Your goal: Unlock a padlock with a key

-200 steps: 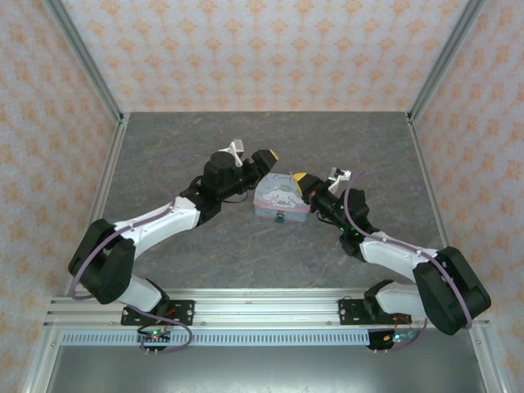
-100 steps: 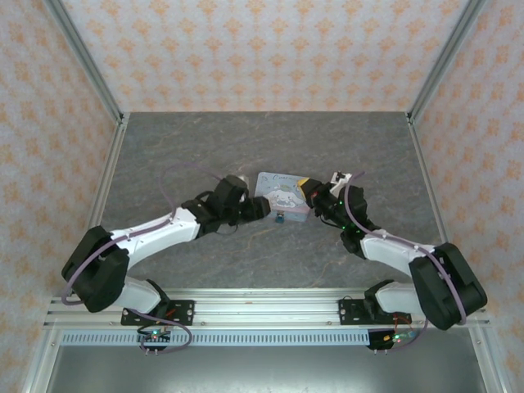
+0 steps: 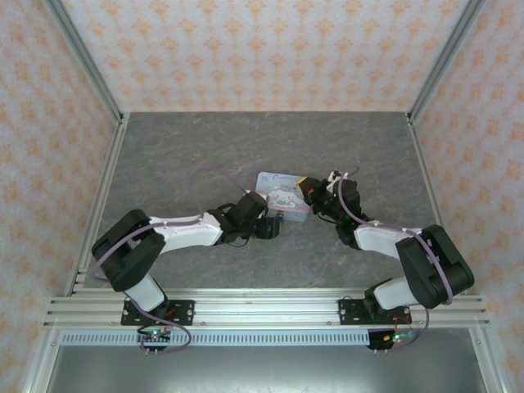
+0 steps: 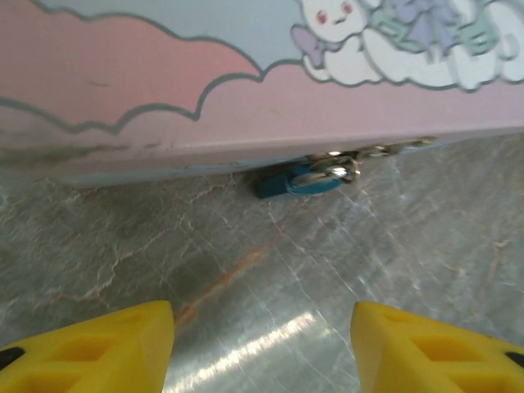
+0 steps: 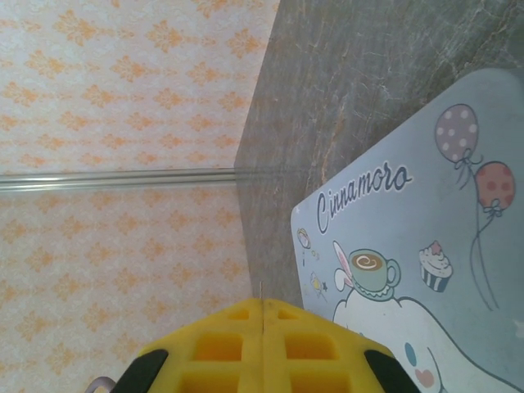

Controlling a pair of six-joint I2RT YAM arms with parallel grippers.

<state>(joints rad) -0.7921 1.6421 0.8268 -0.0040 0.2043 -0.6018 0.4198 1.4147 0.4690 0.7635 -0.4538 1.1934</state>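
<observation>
Left wrist: padlock (beside tin)

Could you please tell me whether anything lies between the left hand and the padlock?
Nothing visible does. Only bare table lies between the open left hand and the padlock, which sits against the bottom edge of the tin.

The tin partly hides the padlock.
</observation>
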